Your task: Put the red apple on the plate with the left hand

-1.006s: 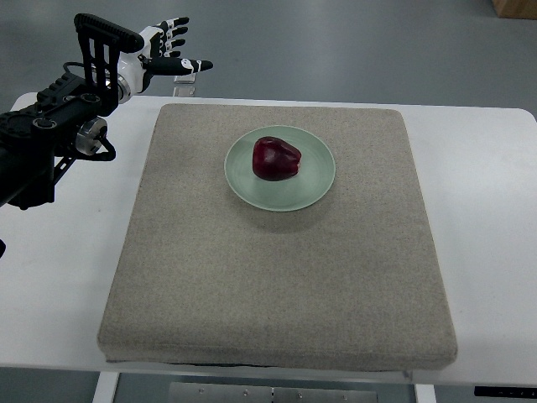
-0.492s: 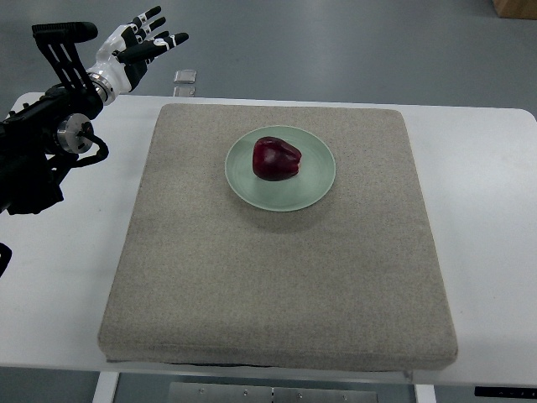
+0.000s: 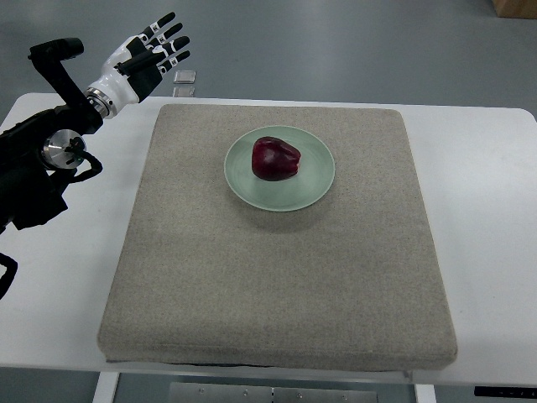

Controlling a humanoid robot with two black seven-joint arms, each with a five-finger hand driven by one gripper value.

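While red apple (image 3: 276, 159) sits on plate (image 3: 319, 186) | left hand (image 3: 148, 59) spread, empty

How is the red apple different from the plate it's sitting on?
The red apple is dark red and glossy, while the plate is pale green and matte. The apple is rounded and lumpy and stands up; the plate is flat, shallow and wider, its rim showing all around the apple. The apple rests on the plate, and the plate rests on the beige mat. Both sit apart from the robot's left hand, which is open at the table's far left corner.
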